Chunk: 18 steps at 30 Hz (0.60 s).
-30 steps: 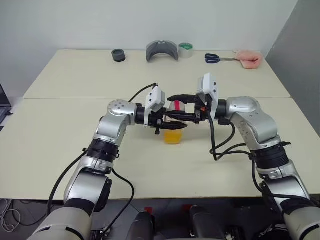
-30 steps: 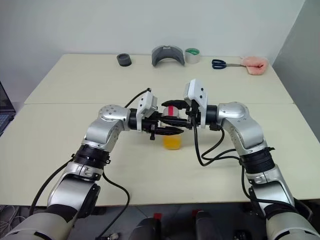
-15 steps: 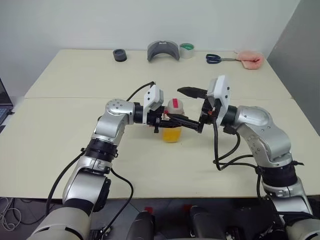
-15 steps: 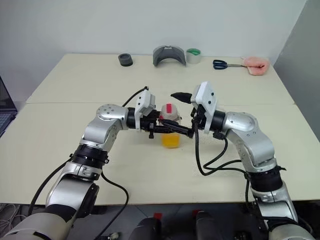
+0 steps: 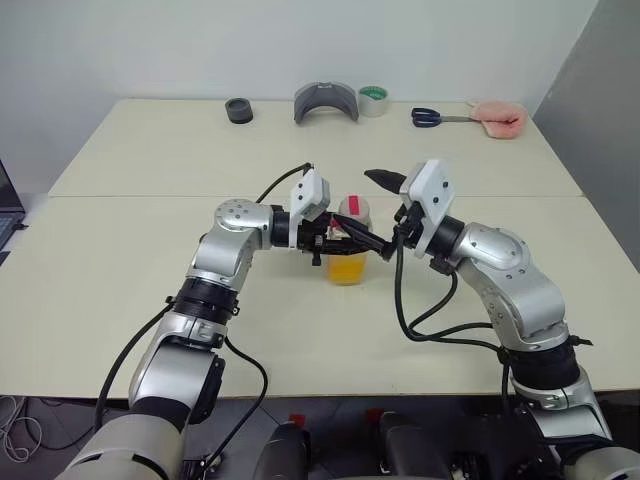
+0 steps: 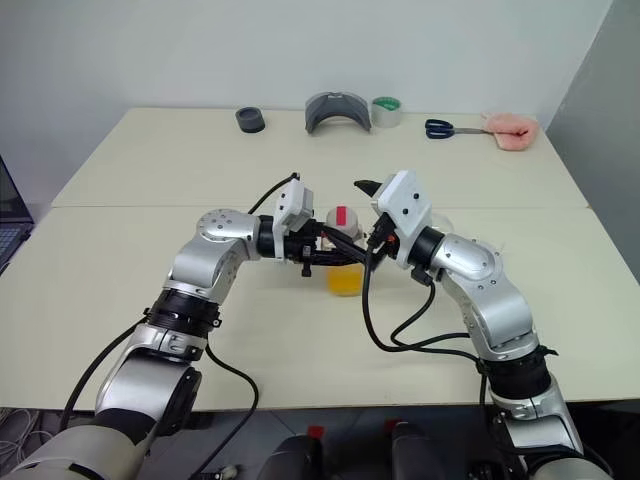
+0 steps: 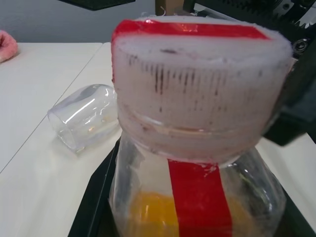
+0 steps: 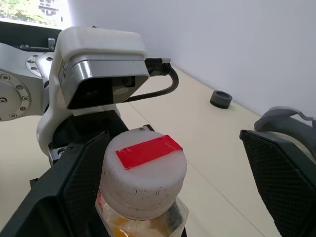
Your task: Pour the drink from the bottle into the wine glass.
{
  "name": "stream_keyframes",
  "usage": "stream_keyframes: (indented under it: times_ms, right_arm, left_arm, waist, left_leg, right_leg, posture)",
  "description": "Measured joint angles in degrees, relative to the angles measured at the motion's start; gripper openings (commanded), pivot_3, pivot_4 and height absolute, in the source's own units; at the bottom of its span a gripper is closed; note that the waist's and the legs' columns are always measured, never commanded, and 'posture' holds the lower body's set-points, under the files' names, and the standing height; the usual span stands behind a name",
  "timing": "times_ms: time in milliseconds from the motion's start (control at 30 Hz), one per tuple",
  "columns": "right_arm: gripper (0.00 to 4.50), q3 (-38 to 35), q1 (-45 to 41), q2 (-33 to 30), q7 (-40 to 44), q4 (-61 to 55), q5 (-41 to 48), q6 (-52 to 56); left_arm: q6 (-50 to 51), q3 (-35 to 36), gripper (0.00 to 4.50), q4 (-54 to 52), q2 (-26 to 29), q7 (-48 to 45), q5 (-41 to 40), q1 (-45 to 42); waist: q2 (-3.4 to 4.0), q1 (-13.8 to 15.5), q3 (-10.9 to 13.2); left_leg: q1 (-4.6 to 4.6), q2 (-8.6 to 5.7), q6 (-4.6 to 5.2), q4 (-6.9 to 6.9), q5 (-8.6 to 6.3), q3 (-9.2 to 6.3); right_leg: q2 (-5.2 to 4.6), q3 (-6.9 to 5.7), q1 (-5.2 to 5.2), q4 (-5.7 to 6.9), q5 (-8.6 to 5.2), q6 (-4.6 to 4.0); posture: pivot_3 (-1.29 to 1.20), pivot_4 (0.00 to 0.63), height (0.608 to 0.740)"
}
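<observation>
I find no legible text, brand or number; the bottle (image 7: 197,148) carries a plain red strip.

Left hand (image 5: 340,238) is clamped around the bottle (image 5: 347,250); right hand (image 5: 385,205), fingers spread wide, hovers beside the bottle's cap.

Lab-like room, plain cream tables (image 5: 120,290), bare white wall (image 5: 150,50), tape roll (image 5: 373,100), scissors (image 5: 432,117)
</observation>
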Motion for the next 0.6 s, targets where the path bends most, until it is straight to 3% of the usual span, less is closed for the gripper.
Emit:
stream_keyframes:
  times_ms: [600]
  right_arm:
    - [4.5,-2.2,1.7,-1.3,-0.4,-2.6,3.8,3.4]
  left_arm:
    - [0.2,0.0,1.74,0.0,0.0,0.2,0.0,0.0]
  waist:
    - [0.0,0.0,0.0]
  left_leg:
    - [0.0,0.0,0.0,0.01,0.0,0.0]
  right_leg:
    - [0.01,0.0,0.0,0.02,0.0,0.0]
  posture:
    - [0.0,0.15,0.74]
